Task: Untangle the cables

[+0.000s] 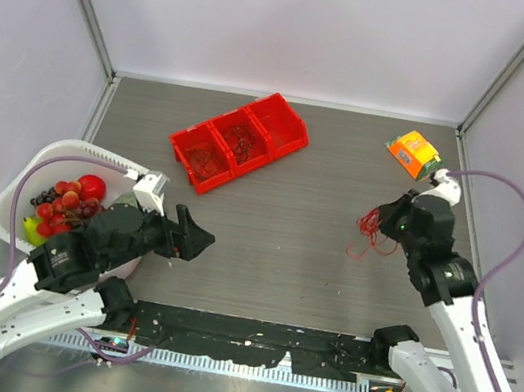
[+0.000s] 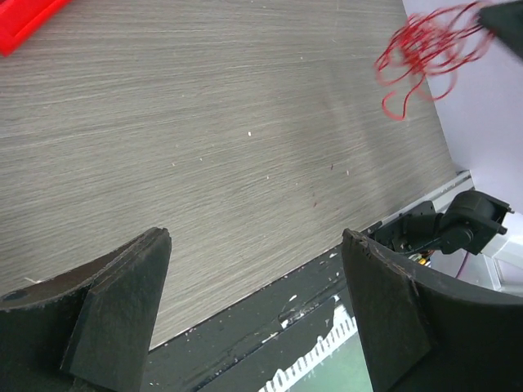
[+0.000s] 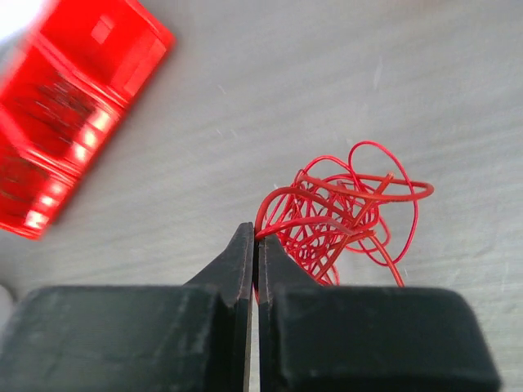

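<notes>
A clump of thin red cable (image 3: 343, 208) hangs from my right gripper (image 3: 256, 237), whose jaws are shut on one strand. In the top view the clump (image 1: 367, 233) hangs just left of the right gripper (image 1: 386, 221), above the table at the right. It shows in the left wrist view at the top right (image 2: 425, 49). More dark and red cables lie in the compartments of the red bin (image 1: 239, 141). My left gripper (image 1: 196, 235) is open and empty, high over the table at the left, far from the clump.
A white basket of fruit (image 1: 49, 164) stands at the left beside my left arm. An orange packet (image 1: 412, 153) lies at the back right. The red bin (image 3: 65, 131) also shows in the right wrist view. A black rail (image 1: 256, 342) runs along the table's near edge.
</notes>
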`<state>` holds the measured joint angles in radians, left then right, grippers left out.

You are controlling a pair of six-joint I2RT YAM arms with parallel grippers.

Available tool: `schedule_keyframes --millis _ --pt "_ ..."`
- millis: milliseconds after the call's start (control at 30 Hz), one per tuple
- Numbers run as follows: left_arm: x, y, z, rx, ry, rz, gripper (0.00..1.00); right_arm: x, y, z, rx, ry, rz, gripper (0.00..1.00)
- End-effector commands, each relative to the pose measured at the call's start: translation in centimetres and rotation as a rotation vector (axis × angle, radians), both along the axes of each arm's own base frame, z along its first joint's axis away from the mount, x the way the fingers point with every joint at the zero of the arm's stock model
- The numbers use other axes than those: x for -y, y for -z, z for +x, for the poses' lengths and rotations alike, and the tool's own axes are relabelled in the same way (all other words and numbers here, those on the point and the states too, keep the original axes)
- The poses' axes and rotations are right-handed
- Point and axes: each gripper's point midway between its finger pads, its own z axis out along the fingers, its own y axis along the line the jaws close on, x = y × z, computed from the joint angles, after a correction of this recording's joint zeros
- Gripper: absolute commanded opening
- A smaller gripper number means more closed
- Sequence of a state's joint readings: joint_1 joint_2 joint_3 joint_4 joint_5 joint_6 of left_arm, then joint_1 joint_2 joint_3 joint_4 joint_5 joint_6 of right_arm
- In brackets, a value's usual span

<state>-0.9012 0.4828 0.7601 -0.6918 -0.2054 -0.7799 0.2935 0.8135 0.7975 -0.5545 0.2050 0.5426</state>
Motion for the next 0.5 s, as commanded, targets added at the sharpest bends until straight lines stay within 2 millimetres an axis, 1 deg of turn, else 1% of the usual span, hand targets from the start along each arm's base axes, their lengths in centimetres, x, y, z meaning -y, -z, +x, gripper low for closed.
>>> schedule_keyframes --millis 0,67,100,167,200,233,267,300,333,367,400,433,467 --pt "0.9 -0.8 0.5 0.029 0.015 -0.018 0.89 1.2 -8.8 -1.0 0.202 0.016 0.001 0.01" --pt "1.3 -0.8 0.6 0.021 0.026 -0.019 0.89 0.8 -10.4 -1.4 0.242 -0.006 0.023 0.01" --pt "1.5 -0.8 0.5 0.018 0.034 -0.020 0.89 0.3 -10.8 -1.7 0.258 -0.036 0.043 0.01" --pt "1.7 -0.7 0.5 0.010 0.038 -0.029 0.89 -0.3 -9.5 -1.2 0.264 -0.048 0.067 0.01" --pt "1.8 -0.7 0.4 0.008 0.042 -0.037 0.89 -0.7 -6.7 -0.8 0.186 -0.046 0.075 0.01" --pt "2.1 -0.7 0.4 0.008 0.048 -0.052 0.89 -1.5 -5.2 -0.9 0.138 -0.080 0.092 0.01" --pt "2.3 -0.7 0.3 0.003 0.054 -0.066 0.88 -2.6 -2.0 -0.7 0.043 -0.113 0.111 0.01" --pt "2.6 -0.6 0.3 -0.005 0.060 -0.079 0.88 -5.0 -0.6 -1.5 -0.012 -0.231 0.176 0.01" --pt "3.0 -0.5 0.2 -0.008 0.074 -0.094 0.88 -6.8 1.8 -1.5 -0.062 -0.309 0.230 0.01" --pt "3.6 -0.3 0.1 -0.013 0.090 -0.108 0.86 -9.5 2.2 -3.1 -0.108 -0.458 0.334 0.01" --pt "4.1 0.1 0.0 -0.026 0.105 -0.117 0.86 -10.9 3.7 -3.2 -0.127 -0.514 0.397 0.03" --pt "4.6 0.6 0.0 -0.042 0.122 -0.123 0.85 -12.9 3.8 -4.9 -0.170 -0.632 0.492 0.03" --pt "5.2 1.2 -0.1 -0.063 0.139 -0.122 0.85 -13.7 4.7 -5.2 -0.184 -0.669 0.536 0.05"
